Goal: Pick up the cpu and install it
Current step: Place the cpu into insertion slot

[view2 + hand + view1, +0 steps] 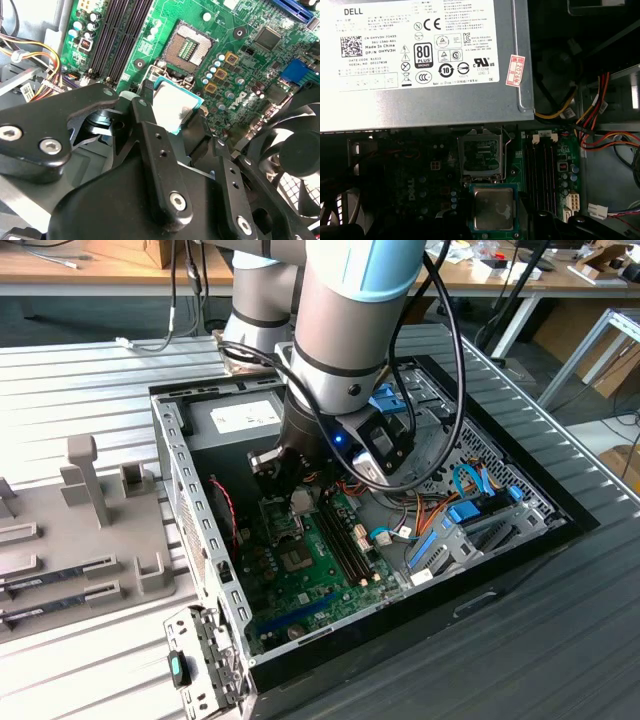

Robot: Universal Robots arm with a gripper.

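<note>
The exterior view looked down at a slant on the whole open case (185, 490), the arm (350, 330) mid-picture. Both wrist views rode close above the green board (160, 20) (517, 170), sharing its empty socket (187, 47) (479, 157) and the cpu (175, 107) (493, 209); the first wrist view faced the power-supply box (420, 105) too.

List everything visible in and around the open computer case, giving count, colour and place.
computer case: one, black and grey, open, on the slatted table.
motherboard: one, green, on the case floor.
CPU socket: one, empty, on the motherboard.
cpu: one, silvery with green edge, held over the board near the socket.
memory slots: several, black, beside the socket.
power supply: one, grey, white label, inside the case.
fan: one, black, by the board.
cables: several, orange, yellow, red, black.
holder rack: one, grey, exterior view's left.
arm: one, silver-grey, blue cap.
gripper: one, black, shut on the cpu.
</note>
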